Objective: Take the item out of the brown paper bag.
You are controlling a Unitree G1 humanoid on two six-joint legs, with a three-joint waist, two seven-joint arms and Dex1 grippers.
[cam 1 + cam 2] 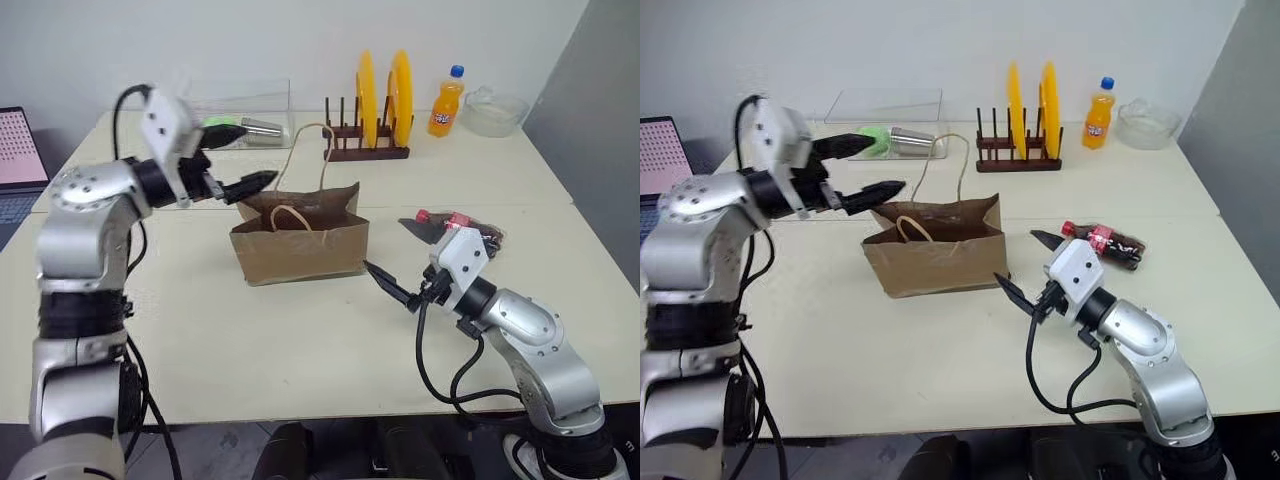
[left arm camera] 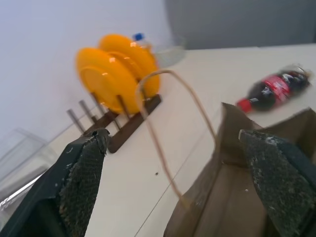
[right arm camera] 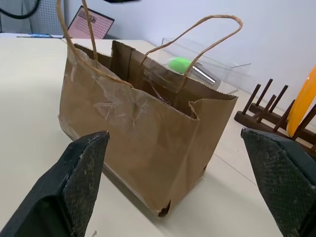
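Cola bottle (image 1: 462, 224) is already out, lying on its side on the worktop (image 1: 300, 340) toward the right edge, so you look basically done. Head views: left tool (image 1: 868, 167) spread wide above the brown paper bag (image 1: 935, 258), right tool (image 1: 1025, 266) wide too, empty. Left wrist: red label, writing unreadable. Right wrist: bag standing upright.

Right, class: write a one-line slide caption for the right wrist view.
Open right gripper faces an upright creased brown paper bag on the cream table.
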